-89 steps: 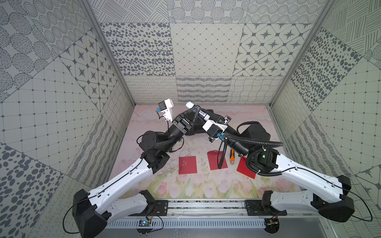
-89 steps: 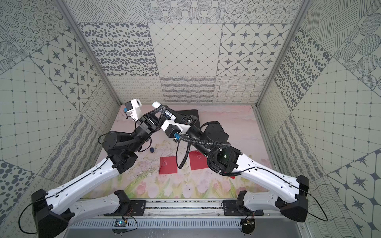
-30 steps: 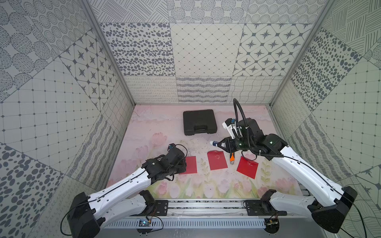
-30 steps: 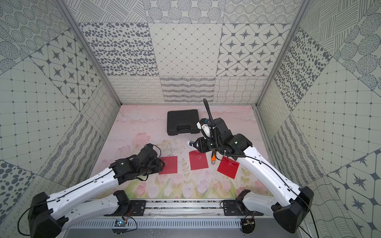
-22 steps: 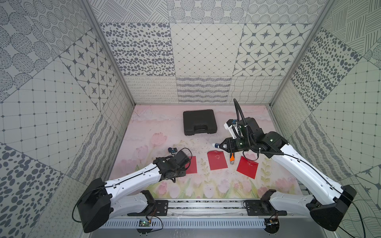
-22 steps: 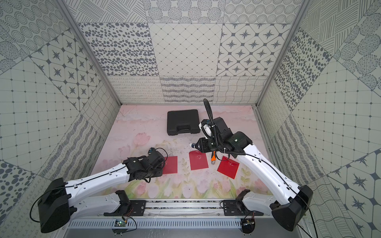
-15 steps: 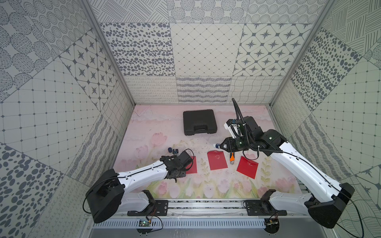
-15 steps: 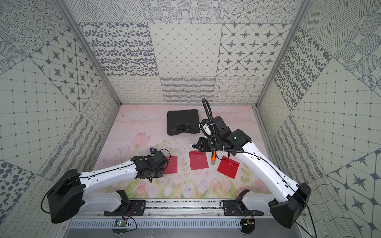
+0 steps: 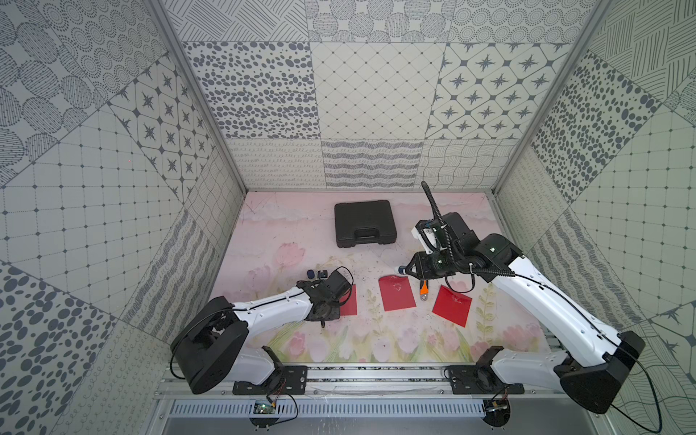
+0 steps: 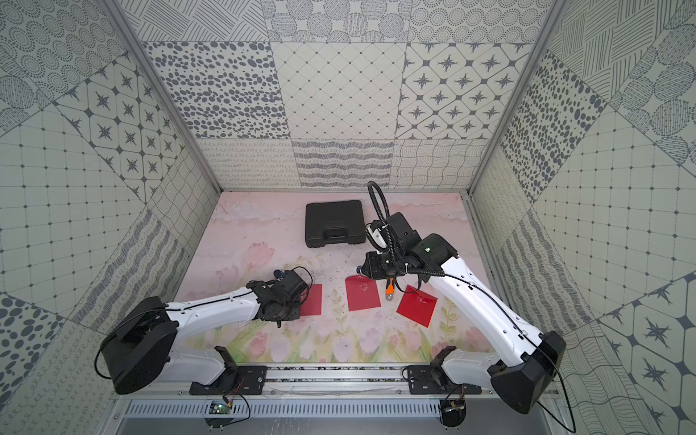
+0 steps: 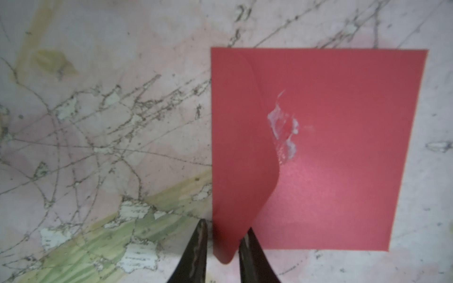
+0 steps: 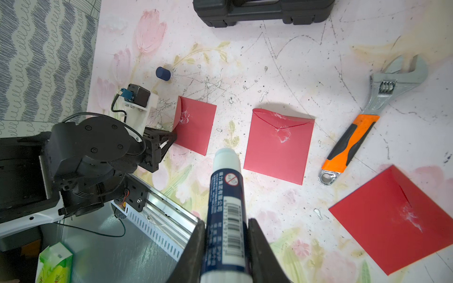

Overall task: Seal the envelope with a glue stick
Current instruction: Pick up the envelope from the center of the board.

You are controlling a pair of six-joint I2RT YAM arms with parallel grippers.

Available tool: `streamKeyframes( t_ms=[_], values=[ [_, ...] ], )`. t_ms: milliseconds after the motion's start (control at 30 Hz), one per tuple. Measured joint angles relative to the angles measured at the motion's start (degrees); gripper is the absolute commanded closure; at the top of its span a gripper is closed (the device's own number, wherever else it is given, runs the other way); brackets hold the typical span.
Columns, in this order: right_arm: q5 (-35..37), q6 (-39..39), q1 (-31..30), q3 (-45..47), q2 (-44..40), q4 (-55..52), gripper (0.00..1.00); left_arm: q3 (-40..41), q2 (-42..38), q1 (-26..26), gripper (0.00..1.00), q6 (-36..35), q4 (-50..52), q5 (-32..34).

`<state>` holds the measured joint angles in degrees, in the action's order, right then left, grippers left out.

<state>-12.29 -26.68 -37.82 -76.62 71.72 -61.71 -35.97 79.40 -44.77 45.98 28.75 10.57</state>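
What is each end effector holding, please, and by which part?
Right end effector: uncapped navy glue stick, by its lower barrel. Left end effector: straddling the red paper envelope's flap, seemingly unclamped.

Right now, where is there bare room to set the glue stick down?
Bare table lies between the case and the left wall, behind the cap, and along the front between the envelopes and the rail. Crowded: the envelope row, with the wrench in it.

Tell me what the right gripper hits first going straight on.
Probably bare pink floral tabletop left of the middle red paper envelope; its uncapped blue-and-white glue stick would touch first. Depth unclear.
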Motion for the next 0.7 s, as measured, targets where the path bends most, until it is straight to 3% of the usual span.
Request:
streamKeyframes(
  t_ms=[400, 700],
  values=[
    [0.3, -0.9, 0.0, -0.7, 0.0, -1.8, 1.00, 2.6, -0.8, 2.8, 0.92, -1.3, -10.8, 0.3],
    [2.4, -1.3, -2.4, -5.1, 1.8, -4.4, 1.00, 5.0, -4.4, 3.2, 0.98, -1.5, -12.3, -3.0]
  ],
)
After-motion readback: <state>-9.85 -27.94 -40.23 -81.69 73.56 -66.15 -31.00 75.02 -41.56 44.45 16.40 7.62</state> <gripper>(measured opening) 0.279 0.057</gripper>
